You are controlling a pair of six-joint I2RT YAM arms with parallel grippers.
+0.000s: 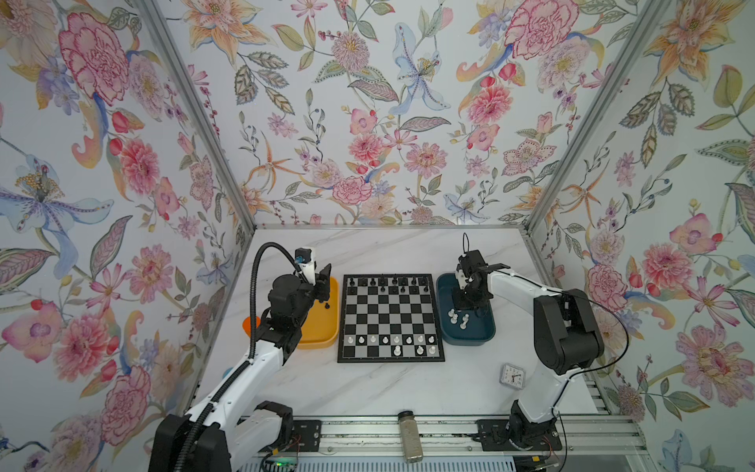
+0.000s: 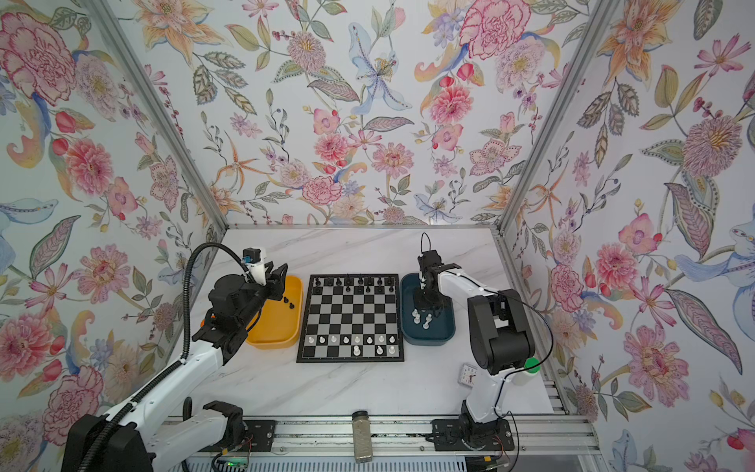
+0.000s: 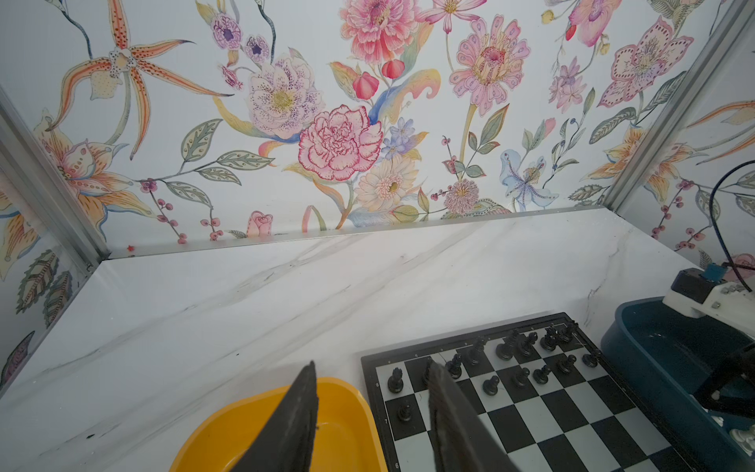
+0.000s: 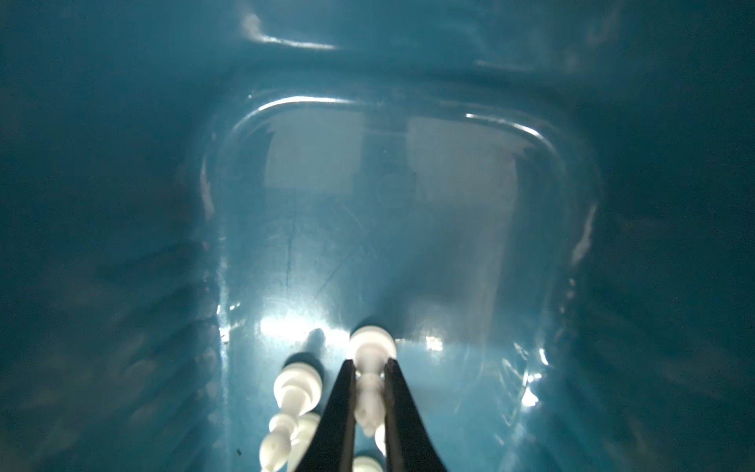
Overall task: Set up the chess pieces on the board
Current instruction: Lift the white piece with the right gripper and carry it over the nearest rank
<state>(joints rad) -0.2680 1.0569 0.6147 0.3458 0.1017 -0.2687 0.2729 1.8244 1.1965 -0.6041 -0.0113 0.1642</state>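
Observation:
The board (image 1: pixel 391 359) lies mid-table in both top views. Black chess pieces (image 1: pixel 384 282) fill its far rows and white chess pieces (image 1: pixel 392 340) its near rows. My right gripper (image 4: pixel 369 363) reaches down into the dark blue tray (image 1: pixel 470 341) and is shut on a white chess piece (image 4: pixel 371 345). Other white pieces (image 4: pixel 296 386) lie beside it in the tray (image 4: pixel 449 245). My left gripper (image 3: pixel 372 364) hangs open and empty over the far end of the yellow tray (image 3: pixel 351 408), by the board's far left corner (image 3: pixel 369 359). Black pieces (image 2: pixel 288 301) sit in the yellow tray (image 2: pixel 269 341).
A small clock (image 1: pixel 512 374) lies near the right arm's base. A jar (image 1: pixel 409 435) lies on the front rail. An orange object (image 1: pixel 247 325) sits behind the left arm. A green-capped white bottle (image 2: pixel 529 367) stands at the right edge.

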